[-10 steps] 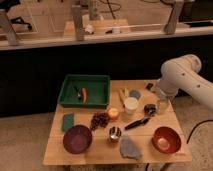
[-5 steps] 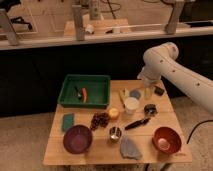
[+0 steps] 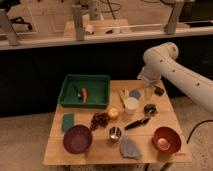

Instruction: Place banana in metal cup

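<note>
The banana [image 3: 122, 94], small and pale yellow, lies at the back of the wooden table [image 3: 165, 120], just behind the white cup [image 3: 131, 105]. The metal cup [image 3: 115, 133], small and shiny with a dark inside, stands near the front middle, between the purple bowl [image 3: 77, 138] and the grey cloth [image 3: 129, 148]. My white arm reaches in from the right. Its gripper [image 3: 149, 92] hangs open over the table's back right part, to the right of the banana, with nothing in it.
A green tray [image 3: 85, 82] with a carrot [image 3: 84, 94] sits at the back left. Also on the table are an orange fruit [image 3: 113, 113], grapes [image 3: 100, 120], a green sponge [image 3: 68, 122], a black utensil [image 3: 137, 123] and an orange bowl [image 3: 166, 140].
The arm has swung left from the table's right edge to above its back right part. The gripper now hangs nearer the banana. Nothing on the table has moved.
</note>
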Controlling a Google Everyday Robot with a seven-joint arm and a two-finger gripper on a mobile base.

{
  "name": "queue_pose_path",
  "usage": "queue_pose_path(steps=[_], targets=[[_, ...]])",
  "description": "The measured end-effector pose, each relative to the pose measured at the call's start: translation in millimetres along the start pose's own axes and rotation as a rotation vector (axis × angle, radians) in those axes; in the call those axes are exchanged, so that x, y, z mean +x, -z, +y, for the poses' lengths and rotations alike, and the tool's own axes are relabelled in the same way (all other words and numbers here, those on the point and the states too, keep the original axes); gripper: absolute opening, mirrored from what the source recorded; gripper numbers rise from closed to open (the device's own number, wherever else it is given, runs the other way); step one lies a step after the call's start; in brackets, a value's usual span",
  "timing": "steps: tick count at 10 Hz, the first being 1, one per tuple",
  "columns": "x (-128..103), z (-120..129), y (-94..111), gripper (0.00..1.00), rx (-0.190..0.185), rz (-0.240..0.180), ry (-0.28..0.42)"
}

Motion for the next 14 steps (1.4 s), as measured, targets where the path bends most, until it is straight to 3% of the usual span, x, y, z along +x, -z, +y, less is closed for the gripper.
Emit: queue_pose_path(steps=[3,8,14], targets=[[-4.7,-5.1,-3.3,0.8,0.015,-0.013,0.019],[-69.5,-47.4,-28.0,0.8,0.079,-0.066,0.148],[-80.2,-70.4,-71.7,0.8,0.11,-0.1,0.297]])
